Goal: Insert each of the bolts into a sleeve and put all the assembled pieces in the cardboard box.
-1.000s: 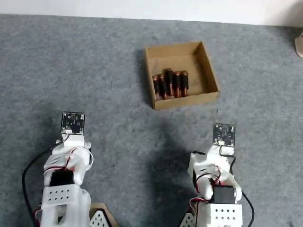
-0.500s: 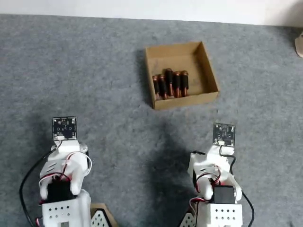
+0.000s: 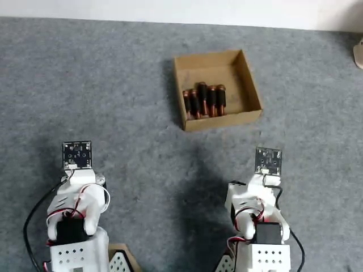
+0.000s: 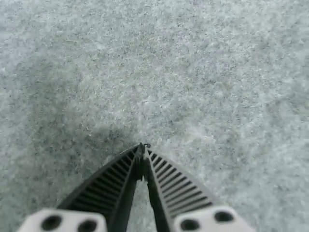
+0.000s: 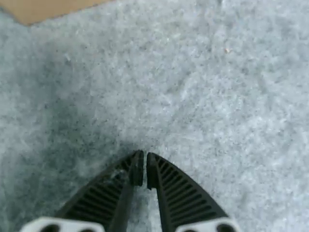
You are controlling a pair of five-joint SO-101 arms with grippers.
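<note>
The cardboard box [image 3: 248, 85] stands on the grey carpet at the back centre. Several copper bolts in dark sleeves [image 3: 204, 100] lie side by side inside it, against its near wall. Both arms are folded back at the near edge, far from the box. My left gripper [image 4: 143, 147] is shut over bare carpet, with nothing between its ribbed black fingers. My right gripper [image 5: 142, 157] is shut too, holding nothing, above the carpet. A corner of the box [image 5: 43, 8] lies beyond it.
Grey carpet [image 3: 125, 85] covers the whole table. A pale object [image 3: 358, 54] pokes in at the far right edge. The left arm's body [image 3: 74, 209] and the right arm's body [image 3: 255, 215] take up the near edge, with open carpet between them and the box.
The left arm has drawn back toward the near edge and slightly left over the past second. The right arm and the box have stayed still.
</note>
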